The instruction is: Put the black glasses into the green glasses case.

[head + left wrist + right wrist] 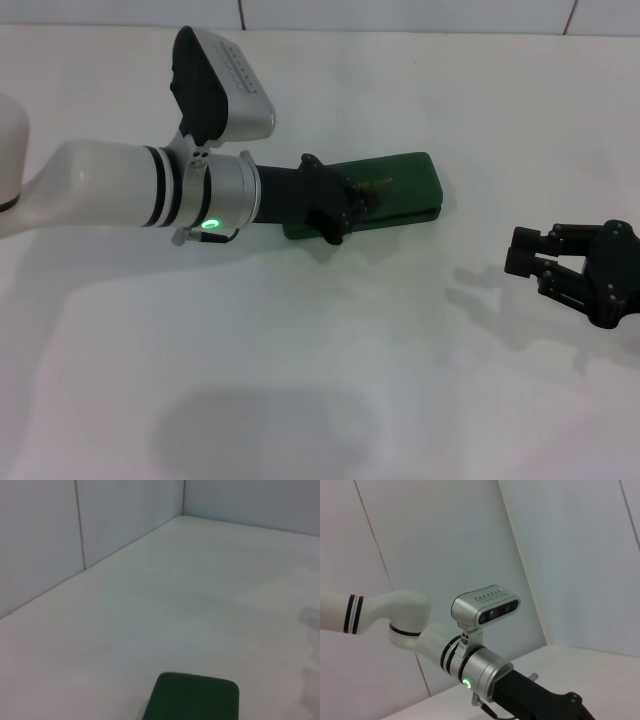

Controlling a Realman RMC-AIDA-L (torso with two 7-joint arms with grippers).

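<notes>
The green glasses case (400, 185) lies on the white table, back of centre, and looks closed, with its lid flat. It also shows in the left wrist view (192, 697) as a dark green rounded end. My left gripper (345, 205) is right over the near left part of the case, touching or almost touching it. The black glasses are not in view in any frame. My right gripper (530, 268) is open and empty, well above the table at the right, well apart from the case.
A tiled wall (400, 12) runs along the table's far edge, and the left wrist view shows a wall corner (182, 500). The left arm with its wrist camera (485, 605) fills the right wrist view.
</notes>
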